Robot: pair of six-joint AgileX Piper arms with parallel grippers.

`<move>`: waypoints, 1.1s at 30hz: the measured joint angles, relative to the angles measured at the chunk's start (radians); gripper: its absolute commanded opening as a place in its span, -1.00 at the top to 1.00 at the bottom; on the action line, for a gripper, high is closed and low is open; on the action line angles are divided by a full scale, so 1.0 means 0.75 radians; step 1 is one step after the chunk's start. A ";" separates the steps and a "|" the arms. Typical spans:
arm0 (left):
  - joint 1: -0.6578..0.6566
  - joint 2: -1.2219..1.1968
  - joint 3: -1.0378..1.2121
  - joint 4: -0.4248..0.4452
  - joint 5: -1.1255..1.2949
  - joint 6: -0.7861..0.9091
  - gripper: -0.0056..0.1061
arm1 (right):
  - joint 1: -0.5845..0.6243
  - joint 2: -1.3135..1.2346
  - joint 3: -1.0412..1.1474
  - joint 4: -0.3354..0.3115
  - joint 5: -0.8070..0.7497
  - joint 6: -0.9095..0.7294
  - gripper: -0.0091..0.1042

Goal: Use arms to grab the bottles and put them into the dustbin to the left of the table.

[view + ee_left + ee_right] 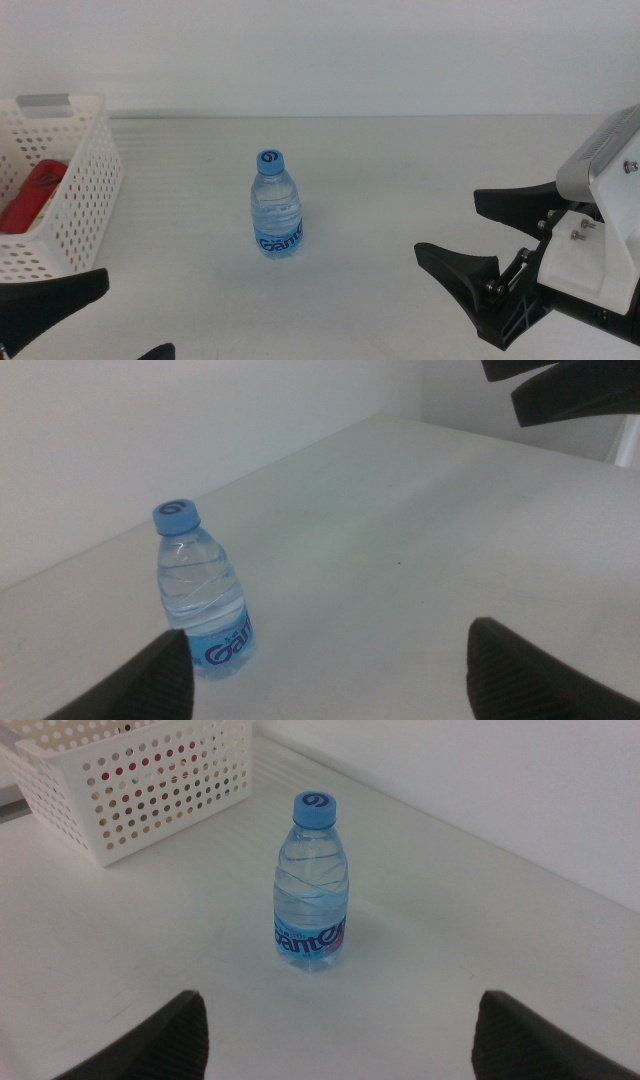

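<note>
red can already in dustbin; water bottle upright on table, not grabbed; right hand wide, empty; left hand wide, waiting

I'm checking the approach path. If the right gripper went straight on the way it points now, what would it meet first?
Probably the water bottle, standing upright between the right gripper's open jaws in its wrist view; the basket lies further off.

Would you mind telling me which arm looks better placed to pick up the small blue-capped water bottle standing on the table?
Probably left. The open left gripper waits at the near edge between the small blue-capped water bottle and the white perforated plastic basket, so its carry looks shorter. The open right gripper also faces the bottle, but from the side away from the basket.
</note>
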 measured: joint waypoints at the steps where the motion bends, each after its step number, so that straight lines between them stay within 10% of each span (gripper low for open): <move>1: 0.000 0.000 0.000 0.000 -0.001 0.000 -0.71 | 0.000 0.000 0.000 0.001 0.000 0.000 -0.56; 33: 0.257 0.868 -0.259 -0.035 -0.547 0.000 -0.71 | 0.000 0.000 0.000 0.001 0.007 0.000 -0.56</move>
